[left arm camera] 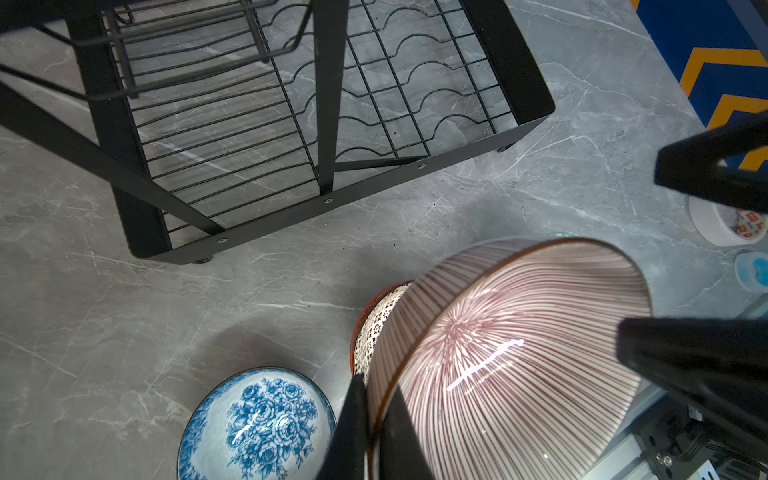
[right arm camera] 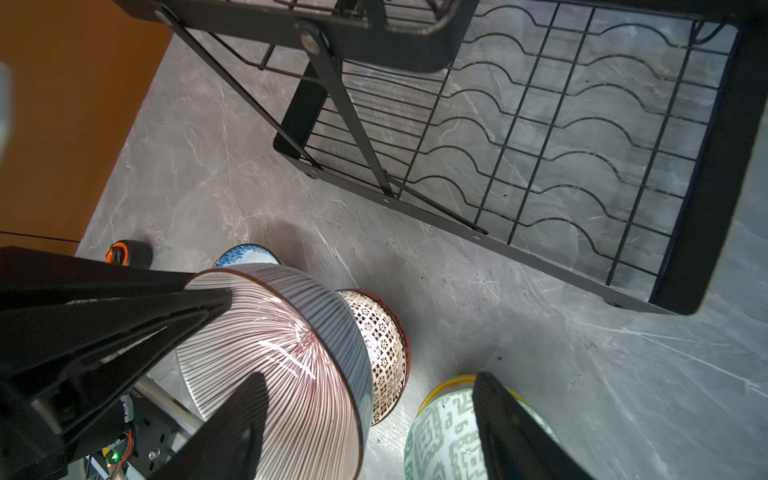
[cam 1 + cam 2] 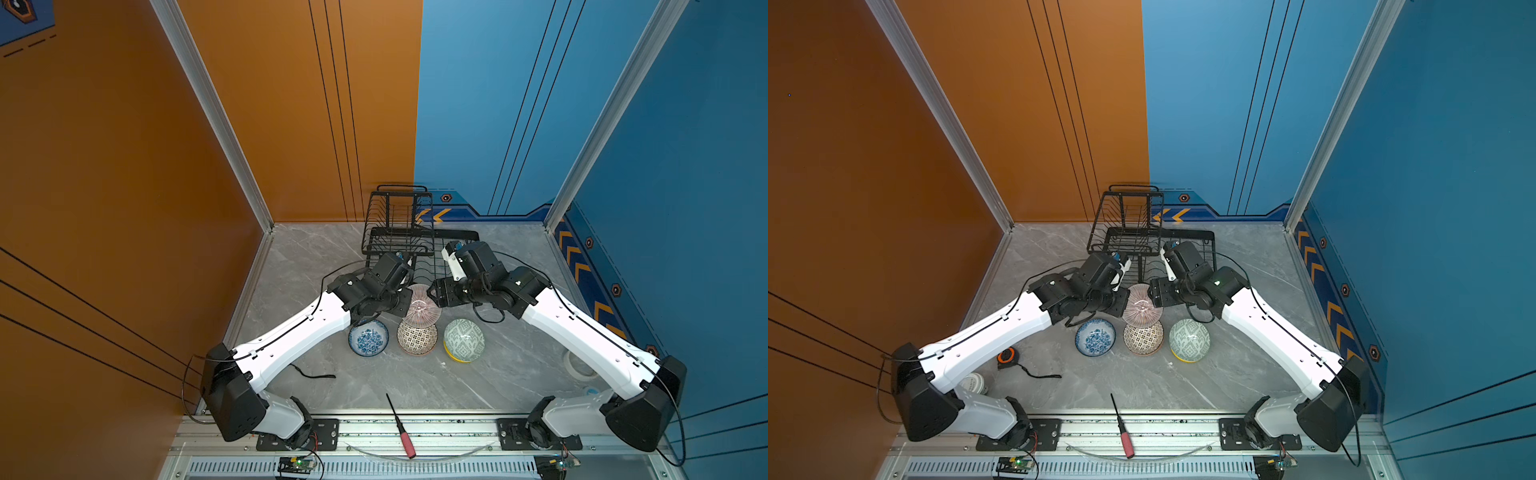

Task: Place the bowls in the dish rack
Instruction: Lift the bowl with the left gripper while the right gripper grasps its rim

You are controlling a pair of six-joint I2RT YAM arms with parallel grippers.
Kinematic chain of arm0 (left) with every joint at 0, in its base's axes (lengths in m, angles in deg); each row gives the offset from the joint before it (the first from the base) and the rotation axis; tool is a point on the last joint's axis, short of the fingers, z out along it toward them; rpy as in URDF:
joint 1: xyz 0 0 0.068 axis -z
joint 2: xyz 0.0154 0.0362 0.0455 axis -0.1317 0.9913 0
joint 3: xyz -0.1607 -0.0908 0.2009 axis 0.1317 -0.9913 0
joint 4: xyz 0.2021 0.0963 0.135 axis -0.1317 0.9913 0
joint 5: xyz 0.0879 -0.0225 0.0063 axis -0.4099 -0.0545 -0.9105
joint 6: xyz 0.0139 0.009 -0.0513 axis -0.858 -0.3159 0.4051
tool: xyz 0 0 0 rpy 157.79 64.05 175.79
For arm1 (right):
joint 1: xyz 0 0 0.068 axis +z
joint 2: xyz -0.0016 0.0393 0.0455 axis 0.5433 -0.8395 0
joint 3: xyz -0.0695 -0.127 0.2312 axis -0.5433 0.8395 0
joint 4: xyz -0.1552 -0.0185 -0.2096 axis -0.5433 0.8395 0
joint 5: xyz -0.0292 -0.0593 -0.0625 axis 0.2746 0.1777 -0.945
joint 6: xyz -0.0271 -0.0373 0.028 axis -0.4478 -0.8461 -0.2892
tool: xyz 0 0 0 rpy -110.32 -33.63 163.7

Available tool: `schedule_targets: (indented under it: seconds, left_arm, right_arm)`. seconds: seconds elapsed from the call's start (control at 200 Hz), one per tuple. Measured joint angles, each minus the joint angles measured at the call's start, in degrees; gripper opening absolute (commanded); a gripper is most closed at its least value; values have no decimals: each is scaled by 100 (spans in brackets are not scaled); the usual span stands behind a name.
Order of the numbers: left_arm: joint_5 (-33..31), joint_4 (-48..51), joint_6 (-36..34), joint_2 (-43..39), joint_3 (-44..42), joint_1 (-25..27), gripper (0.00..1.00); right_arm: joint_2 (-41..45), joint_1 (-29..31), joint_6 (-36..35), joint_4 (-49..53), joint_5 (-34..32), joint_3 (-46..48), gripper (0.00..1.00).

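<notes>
Left tool (image 1: 372, 392) is clenched on the rim of the pink striped bowl (image 3: 423, 305), one finger inside the rim and one outside. The bowl hangs tilted, striped inside turned up toward the cameras, just in front of the dish rack (image 3: 399, 239). Right tool (image 2: 370, 377) is right alongside with its jaws spread. One finger sits over the bowl's inside, the other out past the rim above the green-patterned bowl (image 3: 464, 338). From here I can't tell whether either finger touches the pink bowl. Under the pink bowl's lower edge sits the dotted bowl (image 3: 417, 338), white with black dots inside, red-orange outside; whether those two touch is hard to call. Across the grey marble counter (image 3: 374, 395) the other bowls stand in a row. The blue floral bowl (image 3: 368, 337) is upright on the left and the dotted one is in the middle. The green-patterned bowl is on the right, nested in a yellow bowl (image 2: 446, 385) whose edge peeks out beneath it. The black wire dish rack stands at the back, raised basket tier at its left end, wavy slotted base running right. A red-handled screwdriver (image 3: 401, 430) lies at the front edge and a roll of tape (image 1: 706, 220) sits near the right arm. In a top view, an orange-and-black tape measure (image 3: 1007, 357) rests beside the left arm.
</notes>
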Motion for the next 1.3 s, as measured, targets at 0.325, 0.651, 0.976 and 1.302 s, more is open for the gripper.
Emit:
schedule_targets:
  seconds: [0.325, 0.651, 0.976, 1.302]
  left_arm:
    - [-2, -105, 0, 0, 0, -7, 0]
    - [-2, -181, 0, 0, -2, -68, 0]
    - [4, -350, -2, -13, -4, -66, 0]
    - [-15, -474, -2, -83, -116, -66, 4]
  right_arm:
    - [-85, 0, 201, -254, -15, 214, 55]
    - [-212, 203, 369, -404, -37, 369, 33]
    - [-345, 214, 437, -490, -142, 369, 15]
    - [-409, 229, 433, -468, -323, 374, 0]
